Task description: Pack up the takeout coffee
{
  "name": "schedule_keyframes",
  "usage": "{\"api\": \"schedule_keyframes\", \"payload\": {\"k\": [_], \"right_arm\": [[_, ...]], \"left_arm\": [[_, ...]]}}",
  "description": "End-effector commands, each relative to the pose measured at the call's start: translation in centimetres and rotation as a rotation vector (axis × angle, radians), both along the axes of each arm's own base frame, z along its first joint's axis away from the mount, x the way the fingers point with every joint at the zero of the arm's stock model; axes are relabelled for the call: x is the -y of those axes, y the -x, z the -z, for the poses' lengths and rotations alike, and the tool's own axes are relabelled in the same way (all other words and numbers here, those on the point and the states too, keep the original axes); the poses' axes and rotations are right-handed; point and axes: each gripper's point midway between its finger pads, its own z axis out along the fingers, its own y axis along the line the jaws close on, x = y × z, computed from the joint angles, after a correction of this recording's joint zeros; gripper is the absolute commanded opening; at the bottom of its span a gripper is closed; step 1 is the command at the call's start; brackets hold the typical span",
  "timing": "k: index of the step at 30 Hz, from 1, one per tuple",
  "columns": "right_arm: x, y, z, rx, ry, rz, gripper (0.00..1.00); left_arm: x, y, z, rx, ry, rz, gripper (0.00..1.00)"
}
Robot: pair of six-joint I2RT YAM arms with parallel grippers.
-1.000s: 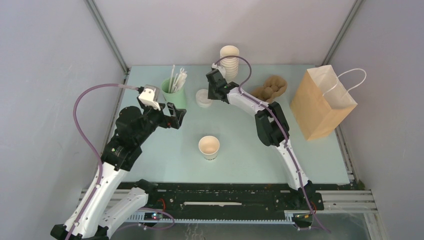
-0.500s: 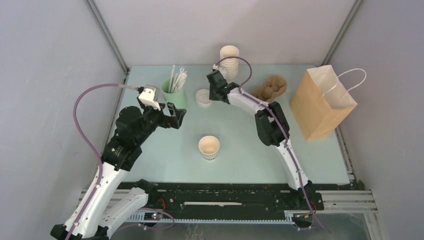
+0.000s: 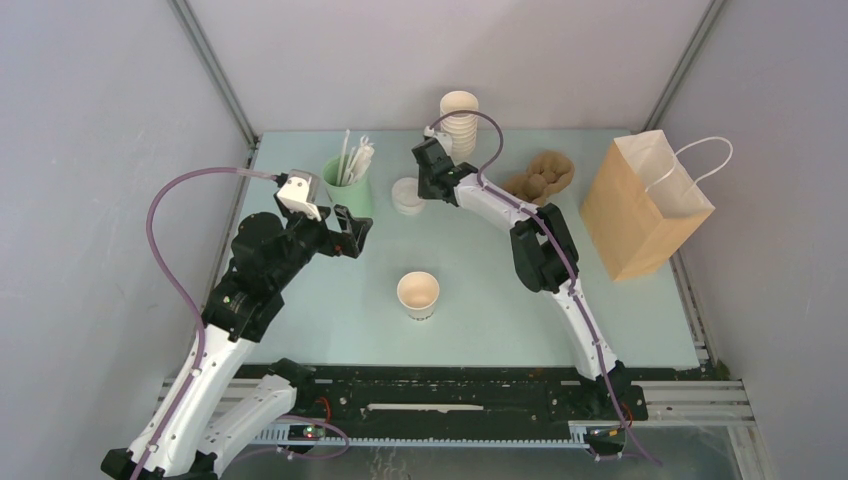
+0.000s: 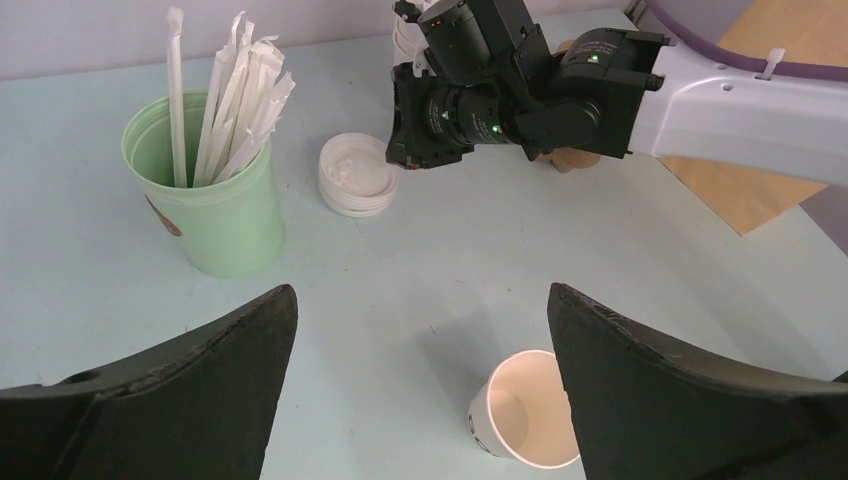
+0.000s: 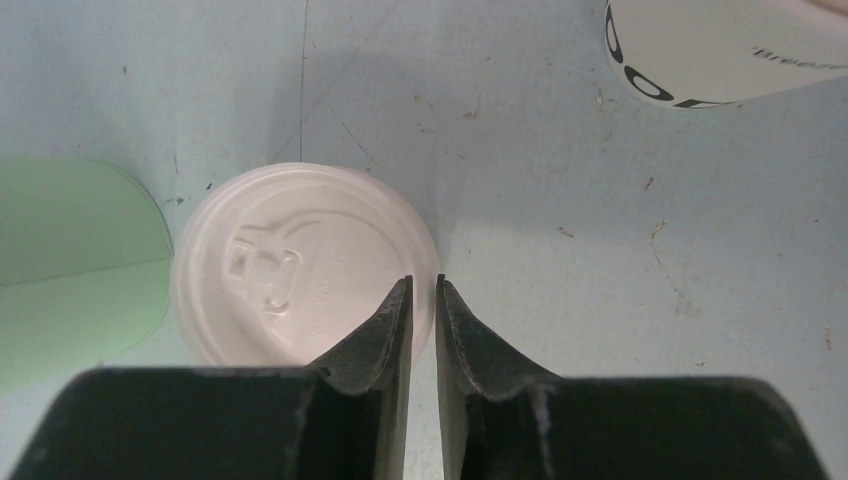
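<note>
Dark lettering, unreadable, on white paper cup [image 5: 715, 50]

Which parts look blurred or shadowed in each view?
Top external: even light, sharp, faint shadows. Left wrist: its own fingers are dark and soft-edged; the open cup throws a soft shadow. Right wrist: the lid is sharp, without glare.

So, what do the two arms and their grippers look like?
The left arm and right arm have white links and black joints; a purple cable loops along each. The left gripper and right gripper have curved black fingers. Green lights show on the right wrist.
</note>
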Motion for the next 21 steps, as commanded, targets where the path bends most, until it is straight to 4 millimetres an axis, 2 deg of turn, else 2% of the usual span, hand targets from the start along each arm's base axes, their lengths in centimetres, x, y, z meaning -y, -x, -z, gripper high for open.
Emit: {"api": "schedule_keyframes", "payload": {"k": [1, 21], "right_arm": [[-0.52, -0.97, -3.03, 0.071, 0.000, 0.000, 0.24], [-0.55, -1.08, -2.35, 0.048, -0.022, 0.003, 0.21]], "left_arm": [[0.38, 0.22, -1.42, 0.040, 0.016, 0.022, 1.00], [0.36, 0.25, -1.45, 0.041, 0.016, 0.022, 1.00]]}}
